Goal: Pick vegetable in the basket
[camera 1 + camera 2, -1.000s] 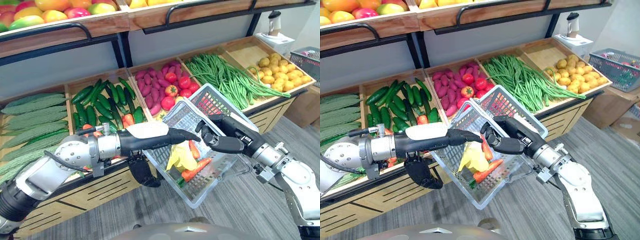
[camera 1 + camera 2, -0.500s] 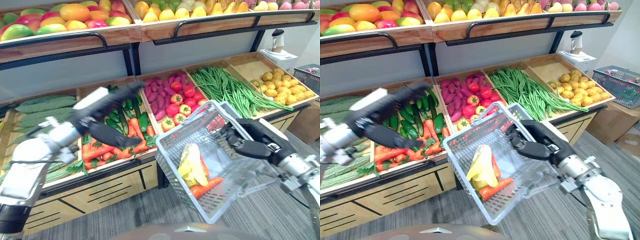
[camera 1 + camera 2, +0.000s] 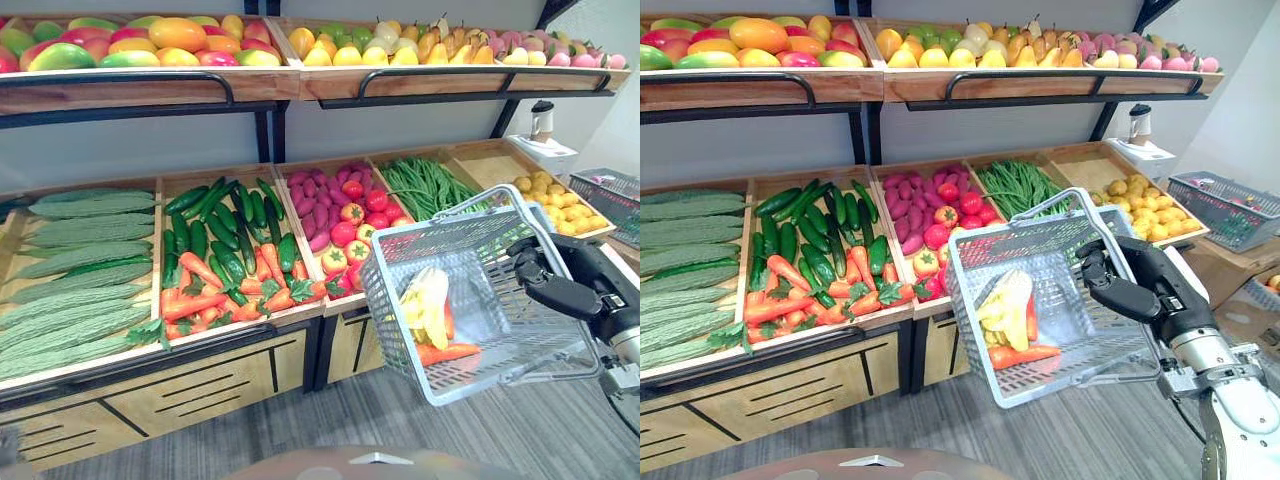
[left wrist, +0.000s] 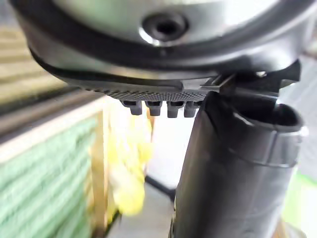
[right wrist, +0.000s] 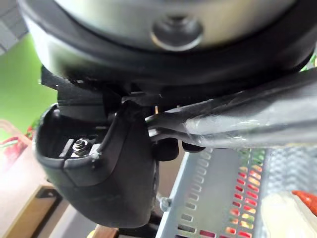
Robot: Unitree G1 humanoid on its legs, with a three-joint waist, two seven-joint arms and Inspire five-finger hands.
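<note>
My right hand (image 3: pixel 562 282) is shut on the metal handle (image 5: pixel 247 119) of a grey plastic basket (image 3: pixel 440 222), which hangs tilted in front of the lower shelf at the right. Inside it lie a yellow vegetable (image 3: pixel 428 305) and two orange carrots (image 3: pixel 446 352). On the lower shelf are carrots (image 3: pixel 215 295), cucumbers (image 3: pixel 225 215), red tomatoes (image 3: pixel 350 215) and green beans (image 3: pixel 425 185). My left hand (image 4: pixel 233 163) hangs close to the wooden shelf front, with blurred green gourds beside it.
Bitter gourds (image 3: pixel 80 260) fill the left bin, purple sweet potatoes (image 3: pixel 320 195) the middle one and potatoes (image 3: pixel 555 205) the right one. The upper shelf (image 3: pixel 150 85) carries fruit. A second grey basket (image 3: pixel 1225 205) stands at the far right. Grey floor lies before the stand.
My left arm has drawn back from over the basket, past the cucumbers and out of both eye views. The camera has shifted, and the basket now hangs further right of the shelf.
</note>
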